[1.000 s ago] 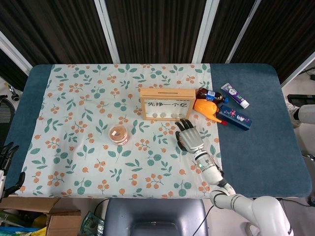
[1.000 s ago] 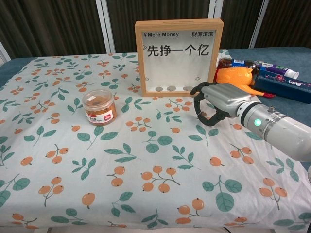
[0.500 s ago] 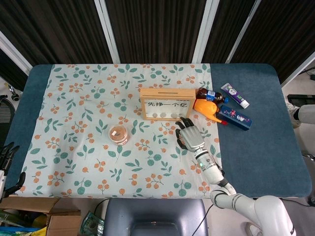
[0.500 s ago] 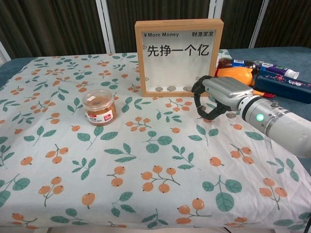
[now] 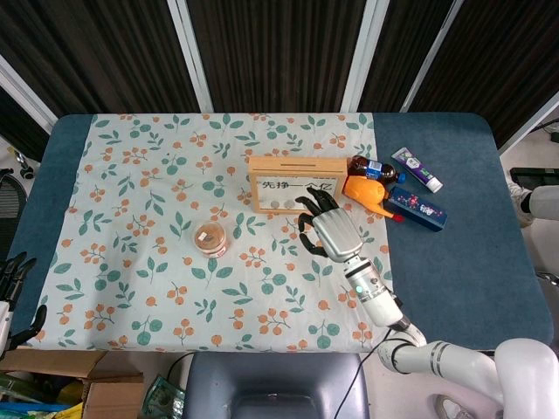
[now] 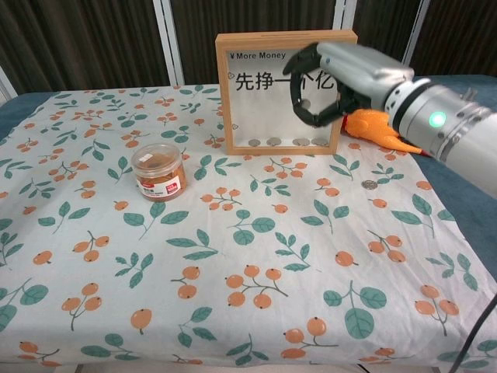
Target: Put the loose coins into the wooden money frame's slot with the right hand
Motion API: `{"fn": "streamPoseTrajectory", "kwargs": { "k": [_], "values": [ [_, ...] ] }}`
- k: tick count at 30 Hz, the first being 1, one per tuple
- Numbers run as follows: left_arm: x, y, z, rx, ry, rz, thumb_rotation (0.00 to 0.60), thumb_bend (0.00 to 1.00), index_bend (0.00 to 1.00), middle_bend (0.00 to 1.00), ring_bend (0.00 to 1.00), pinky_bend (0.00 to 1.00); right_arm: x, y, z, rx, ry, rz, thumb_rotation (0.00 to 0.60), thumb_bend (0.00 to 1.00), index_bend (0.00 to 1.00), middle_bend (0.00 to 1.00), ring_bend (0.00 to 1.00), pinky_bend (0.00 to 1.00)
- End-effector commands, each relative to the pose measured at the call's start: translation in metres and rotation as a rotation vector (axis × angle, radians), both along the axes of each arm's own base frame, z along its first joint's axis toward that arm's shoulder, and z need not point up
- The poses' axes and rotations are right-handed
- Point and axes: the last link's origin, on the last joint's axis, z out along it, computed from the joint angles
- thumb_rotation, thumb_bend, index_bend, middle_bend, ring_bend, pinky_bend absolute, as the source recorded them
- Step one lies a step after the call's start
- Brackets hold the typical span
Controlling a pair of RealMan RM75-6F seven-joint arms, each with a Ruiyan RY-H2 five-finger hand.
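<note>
The wooden money frame stands upright mid-table, with several coins lying along its inner bottom edge. My right hand is raised in front of the frame's right half, fingers curled toward the thumb. They seem to pinch a small grey coin, though it is hard to make out. One loose coin lies on the floral cloth to the right of the frame. My left hand hangs beyond the table's left edge, fingers spread and holding nothing.
A small round jar stands left of the frame. Right of the frame are an orange toy, a bottle, a toothpaste tube and a blue box.
My right hand has lifted off the cloth beside the frame and moved up and left, to the front of the frame's glass. The loose coin on the cloth has not moved.
</note>
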Motion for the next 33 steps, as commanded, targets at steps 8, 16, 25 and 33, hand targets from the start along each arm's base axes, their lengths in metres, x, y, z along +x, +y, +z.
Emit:
{"fn": "streamPoseTrajectory", "kwargs": {
  "k": [8,16,25,33],
  "values": [
    [0.0,0.0,0.0,-0.003,-0.001,-0.002,0.6,0.45,0.0,0.0,0.0,0.0,0.077,-0.05,0.084,-0.18,-0.026,-0.042,0.6,0.61,0.77,0.32,0.12,0.24],
    [-0.001,0.001,0.0,-0.008,-0.001,0.001,0.6,0.45,0.0,0.0,0.0,0.0,0.094,-0.088,0.089,-0.154,-0.04,-0.203,0.6,0.61,0.77,0.32,0.12,0.24],
    [-0.002,0.002,0.0,-0.009,-0.004,0.004,0.6,0.45,0.0,0.0,0.0,0.0,0.081,-0.099,0.067,-0.11,-0.003,-0.298,0.6,0.61,0.77,0.32,0.12,0.24],
    [-0.001,0.002,0.0,-0.01,0.0,0.004,0.6,0.45,0.0,0.0,0.0,0.0,0.073,-0.103,0.055,-0.099,0.032,-0.323,0.6,0.61,0.77,0.32,0.12,0.24]
  ]
}}
